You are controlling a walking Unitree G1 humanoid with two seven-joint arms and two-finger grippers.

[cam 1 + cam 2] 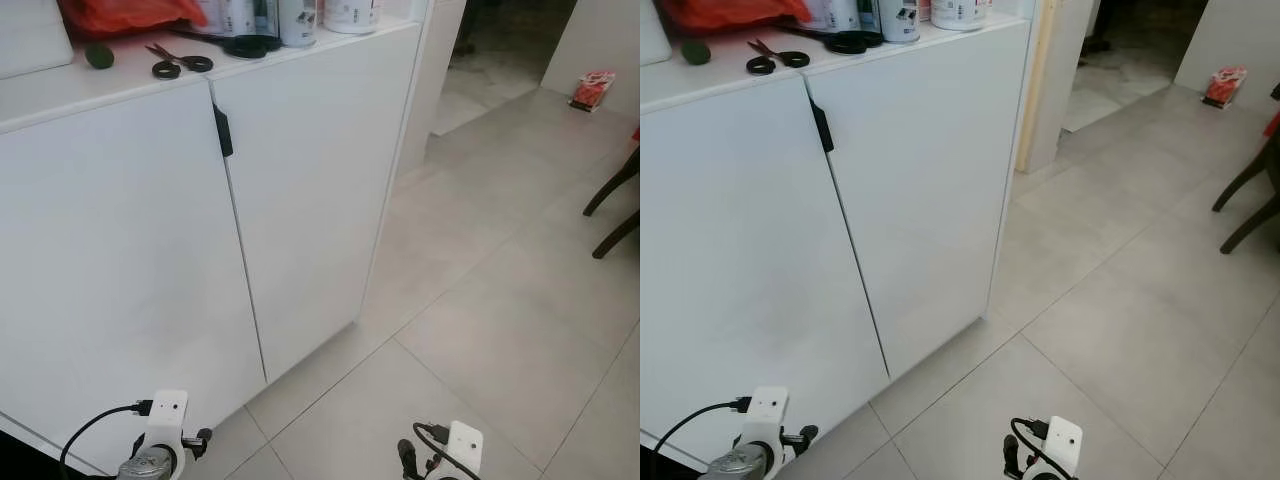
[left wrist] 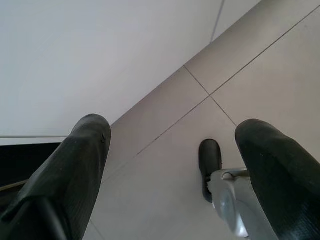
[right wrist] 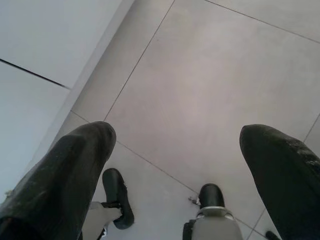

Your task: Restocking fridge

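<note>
Cabinet doors (image 1: 300, 200) fill the left and far part of what we see, two white panels meeting at a seam with a small black handle (image 1: 223, 131) set high on it. On the surface (image 1: 60, 85) above them lie black scissors (image 1: 180, 62), a small green fruit (image 1: 99, 56), an orange bag (image 1: 130, 14) and several cans (image 1: 298, 20), all at the far left. We take the white unit for a cupboard, not the fridge the task means, though the views are too plain to be sure, and we see nothing to stock it with in our reach. Our left pincer (image 2: 170, 170) hangs low beside the near foot of the left door, its fingers (image 2: 75, 165) spread wide and holding nothing; the right pincer (image 3: 175, 165) hangs over the grey tiled floor (image 1: 500, 300), likewise wide open and empty. The handle lies up and ahead of both, slightly right of the left pincer, its long axis vertical. The left arm is the nearer one, but no reach along the seam looks to be coming. At the far right stand dark chair legs (image 1: 612, 210) and a red packet (image 1: 594, 88) on the floor.
</note>
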